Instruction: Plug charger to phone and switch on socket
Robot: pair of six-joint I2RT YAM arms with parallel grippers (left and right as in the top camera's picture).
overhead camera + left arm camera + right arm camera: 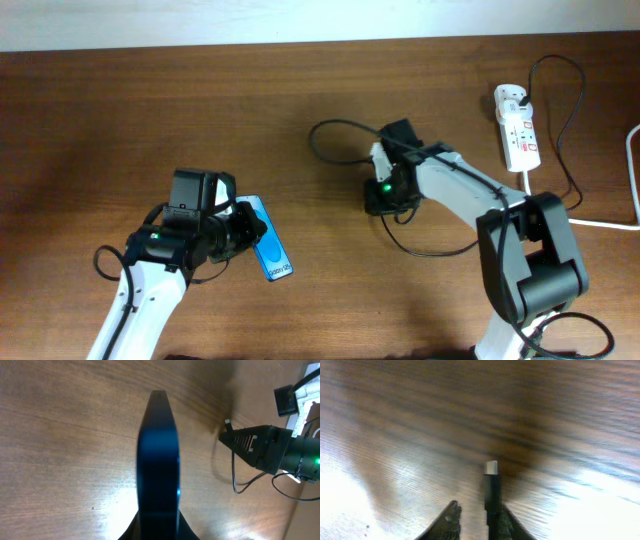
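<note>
Wooden table (150,100) fills all three views, though the right wrist view is badly smeared. The left gripper (250,232) is clamped on the phone (273,255), which sits low and left of centre. From overhead only part of its blue screen clears the fingers, and its white lettering is small but shows the word Galaxy. In the left wrist view the phone shows edge-on as a dark blue sliver, and its lower end is lost between the fingers at the bottom edge.

The right gripper (378,200) hangs near the middle of the table, well apart from the phone. The charger (330,124) loops around it, partly hidden under the arm. Its connector tip (491,466) pokes out past the fingers, lying against one finger with a gap to the other. With that blur I cannot tell whether it is truly pinched.

The socket (520,130) lies at the far right with a white plug adapter (511,98) at its top end. Its thick white cord (600,222) runs out of frame.
</note>
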